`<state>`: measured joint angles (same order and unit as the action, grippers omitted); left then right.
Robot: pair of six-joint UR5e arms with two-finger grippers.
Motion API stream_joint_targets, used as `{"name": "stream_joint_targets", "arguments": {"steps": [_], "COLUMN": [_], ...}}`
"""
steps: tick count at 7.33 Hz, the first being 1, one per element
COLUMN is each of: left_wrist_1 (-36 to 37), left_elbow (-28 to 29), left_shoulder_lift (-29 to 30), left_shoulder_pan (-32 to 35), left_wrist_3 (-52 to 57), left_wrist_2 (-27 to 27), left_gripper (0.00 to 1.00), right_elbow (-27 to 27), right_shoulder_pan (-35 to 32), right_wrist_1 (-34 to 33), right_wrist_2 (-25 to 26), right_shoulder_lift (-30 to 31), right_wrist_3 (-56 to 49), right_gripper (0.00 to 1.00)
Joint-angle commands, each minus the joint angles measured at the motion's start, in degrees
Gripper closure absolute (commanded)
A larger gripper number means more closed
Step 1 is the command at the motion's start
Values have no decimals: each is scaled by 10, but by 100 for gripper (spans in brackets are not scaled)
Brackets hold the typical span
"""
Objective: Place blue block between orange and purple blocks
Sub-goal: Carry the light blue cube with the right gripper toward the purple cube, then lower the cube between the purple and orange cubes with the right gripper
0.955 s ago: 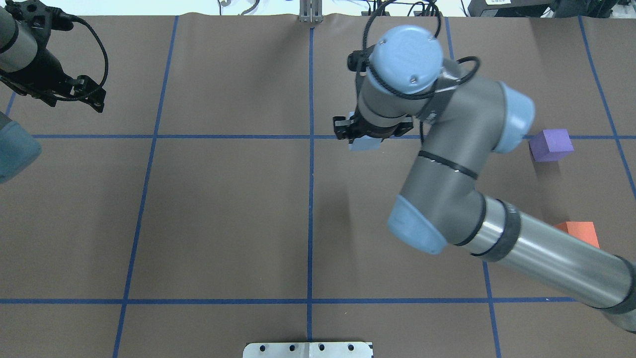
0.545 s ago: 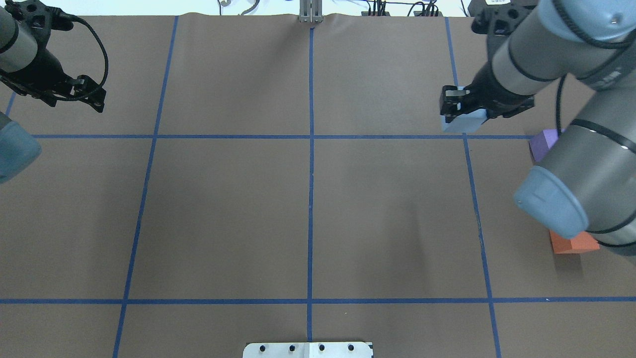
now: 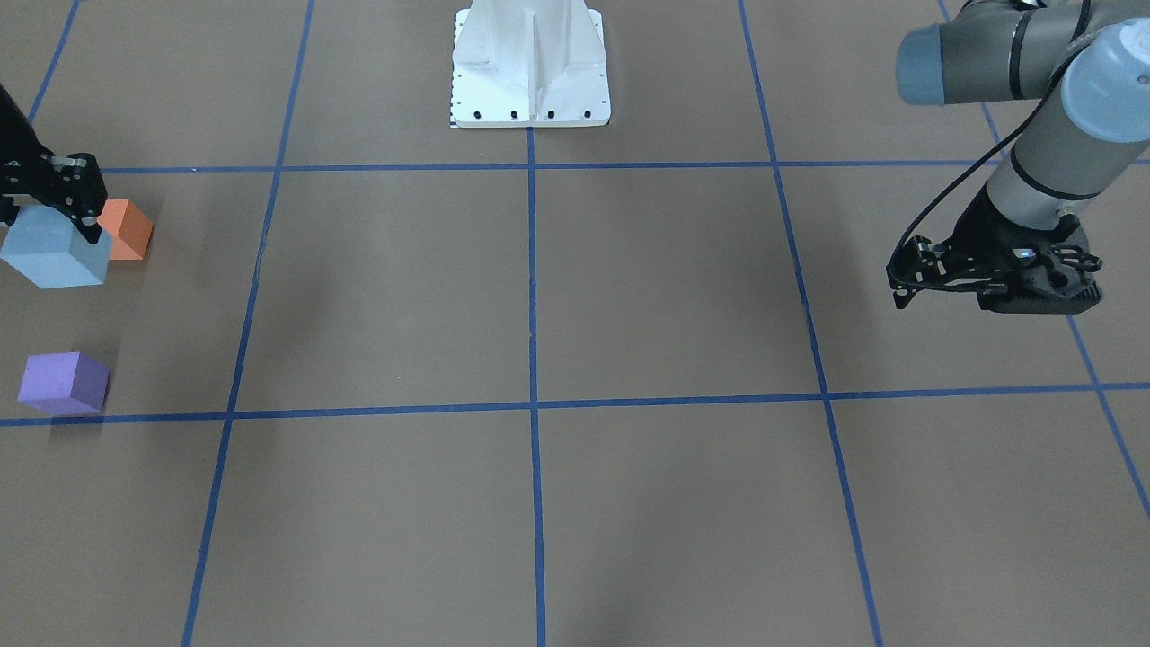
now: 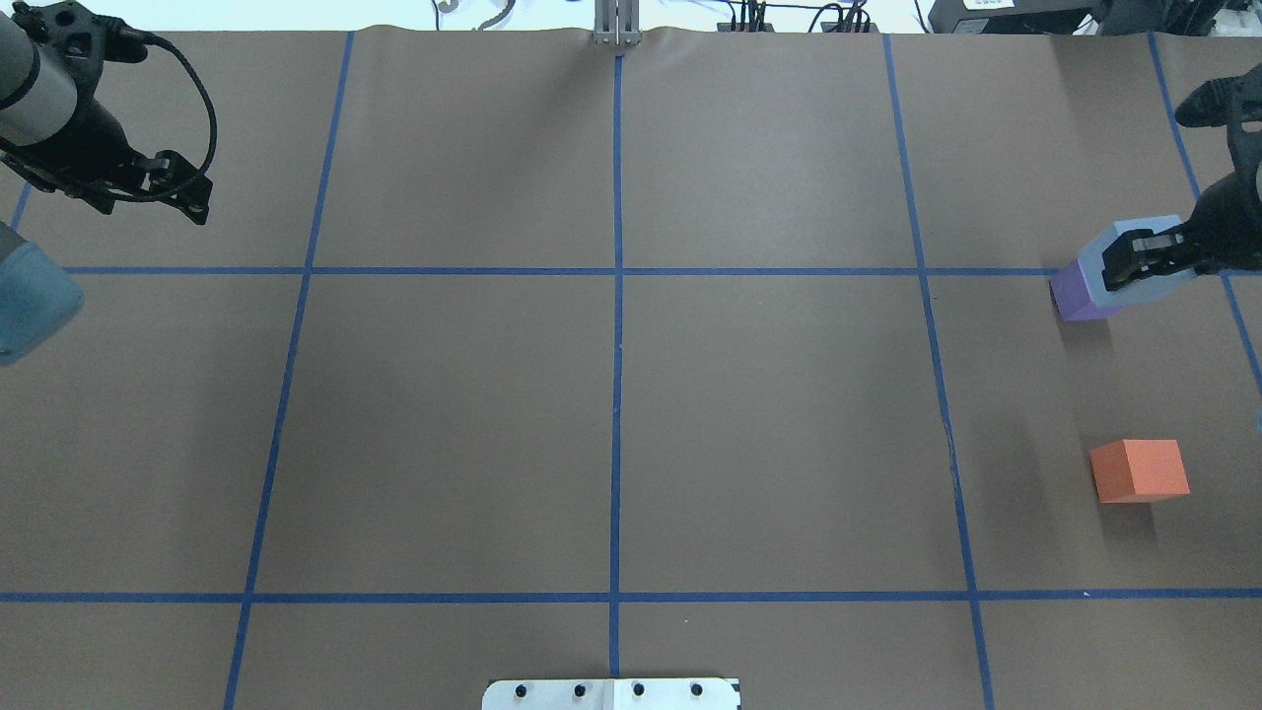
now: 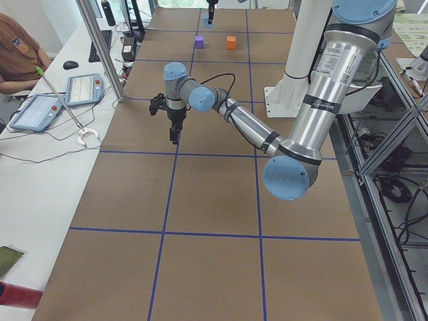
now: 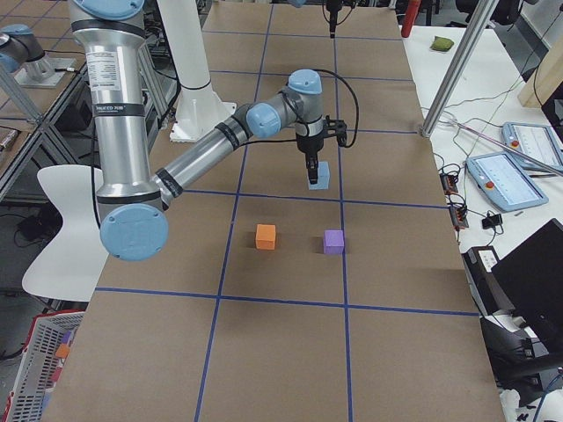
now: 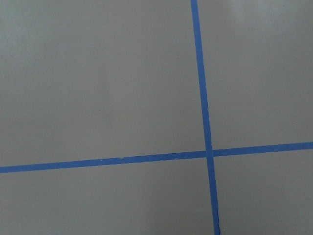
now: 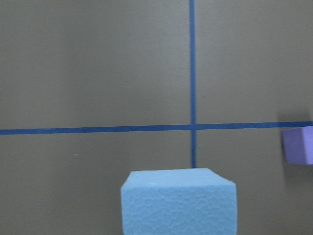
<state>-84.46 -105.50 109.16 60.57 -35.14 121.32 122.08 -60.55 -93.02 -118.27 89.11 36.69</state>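
Observation:
My right gripper is shut on the light blue block and holds it off the table at the far right. In the overhead view the block overlaps the purple block. The orange block lies nearer the robot, apart from both. In the front view the blue block hangs beside the orange block, with the purple block below. The right wrist view shows the blue block and the purple block at its right edge. My left gripper is open and empty at the far left.
The brown table cover carries a grid of blue tape lines. The white robot base plate sits at the robot's edge. Operators' tablets and cables lie beyond the table's far side.
My right arm has swung from the table's middle to the far right, carrying the blue block to the purple block. The left arm has not moved.

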Motion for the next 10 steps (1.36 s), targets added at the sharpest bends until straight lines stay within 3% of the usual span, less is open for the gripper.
{"name": "stream_joint_targets", "arguments": {"steps": [1,4,10], "left_wrist_1": [0,-1,-2], "left_elbow": [2,3,4], "left_shoulder_lift": [0,1,0], "left_shoulder_pan": [-1,-3,-3], "left_wrist_3": [0,-1,0], "left_wrist_2": [-2,-4,-6], "left_gripper": [0,0,0], "right_elbow": [-99,-159,-206], "right_shoulder_pan": [-3,3,61], "right_wrist_1": [134,148,148], "right_wrist_2": [-24,-27,-25], "right_shoulder_lift": [47,43,38], "right_wrist_3": [-7,-7,-2], "right_gripper": [100,100,100]}}
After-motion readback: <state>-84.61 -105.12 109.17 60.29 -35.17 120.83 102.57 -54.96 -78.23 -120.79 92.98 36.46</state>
